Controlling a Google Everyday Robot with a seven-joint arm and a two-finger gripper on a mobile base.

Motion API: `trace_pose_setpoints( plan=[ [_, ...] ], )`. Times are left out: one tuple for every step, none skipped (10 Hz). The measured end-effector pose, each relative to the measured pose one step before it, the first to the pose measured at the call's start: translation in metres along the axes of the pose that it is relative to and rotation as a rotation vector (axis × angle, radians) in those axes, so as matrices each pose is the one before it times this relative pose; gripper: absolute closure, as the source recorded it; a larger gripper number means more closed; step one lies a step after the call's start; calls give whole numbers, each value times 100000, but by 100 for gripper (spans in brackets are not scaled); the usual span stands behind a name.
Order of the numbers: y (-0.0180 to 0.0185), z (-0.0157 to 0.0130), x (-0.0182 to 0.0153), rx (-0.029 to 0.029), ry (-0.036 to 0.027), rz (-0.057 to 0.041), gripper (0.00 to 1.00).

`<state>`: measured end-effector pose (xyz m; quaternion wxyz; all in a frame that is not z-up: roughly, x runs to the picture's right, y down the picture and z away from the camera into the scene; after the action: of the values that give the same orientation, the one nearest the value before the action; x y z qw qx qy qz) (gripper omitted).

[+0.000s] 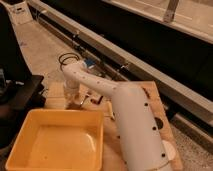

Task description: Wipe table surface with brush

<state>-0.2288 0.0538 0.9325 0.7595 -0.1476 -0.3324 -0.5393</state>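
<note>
The table surface [156, 105] is a light brown plank top, mostly covered by a yellow tray and my white arm. My arm rises from the bottom right to a bend at the upper left, then drops to the gripper [74, 101]. The gripper hangs low over the planks at the table's far left, just behind the tray's far rim, and it is shut. A thin dark shape [93, 97] lies beside it on the wood. I cannot tell whether this is the brush or whether the gripper holds it.
A large yellow tray [30, 131] fills the table's front left. A white bowl [169, 150] and a dark round dish [159, 122] peek out from behind my arm on the right. Cables [67, 59] lie on the floor beyond, and a black object [22, 92] stands at the left.
</note>
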Motion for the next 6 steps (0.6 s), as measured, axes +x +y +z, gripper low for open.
trace_pose_setpoints(
  plan=[
    [591, -48, 247, -361, 61, 1580, 100],
    [313, 102, 250, -710, -75, 723, 100],
    [-144, 225, 345, -359, -406, -171, 100],
    [-426, 271, 324, 302, -293, -789, 100],
    [-540, 345, 451, 683, -501, -1330, 100],
    [-661, 372, 50, 576, -608, -1247, 100]
  ],
)
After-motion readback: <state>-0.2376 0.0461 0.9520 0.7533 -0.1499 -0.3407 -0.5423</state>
